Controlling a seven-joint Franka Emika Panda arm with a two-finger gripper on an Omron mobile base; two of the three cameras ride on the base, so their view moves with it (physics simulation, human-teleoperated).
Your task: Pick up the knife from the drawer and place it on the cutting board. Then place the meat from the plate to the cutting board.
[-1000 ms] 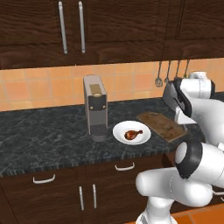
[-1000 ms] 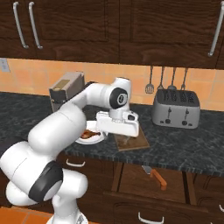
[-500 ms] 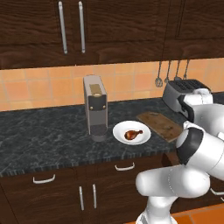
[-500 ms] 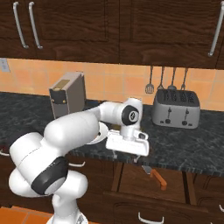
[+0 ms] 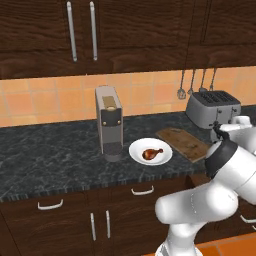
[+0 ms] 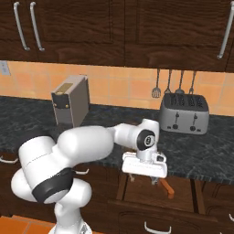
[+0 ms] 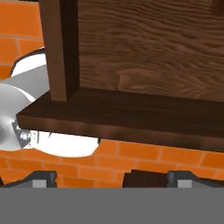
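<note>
The knife lies in the open drawer below the counter; its orange handle shows and its blade is hidden behind my hand. My gripper hangs open just above the drawer, left of that handle, pointing down with nothing held. In the hand view the fingertips stand wide apart over the kitchen's orange tiled floor. On the counter the white plate carries the meat, a small reddish-brown drumstick. The brown cutting board lies bare to the plate's right.
A grey coffee machine stands left of the plate. A silver toaster sits behind the board, under hanging utensils. Dark cabinets run above the counter. My own elbow stands in front of the counter's right end.
My arm has swung down from counter height over the board to the open drawer below. The gripper stayed open and nothing on the counter moved.
</note>
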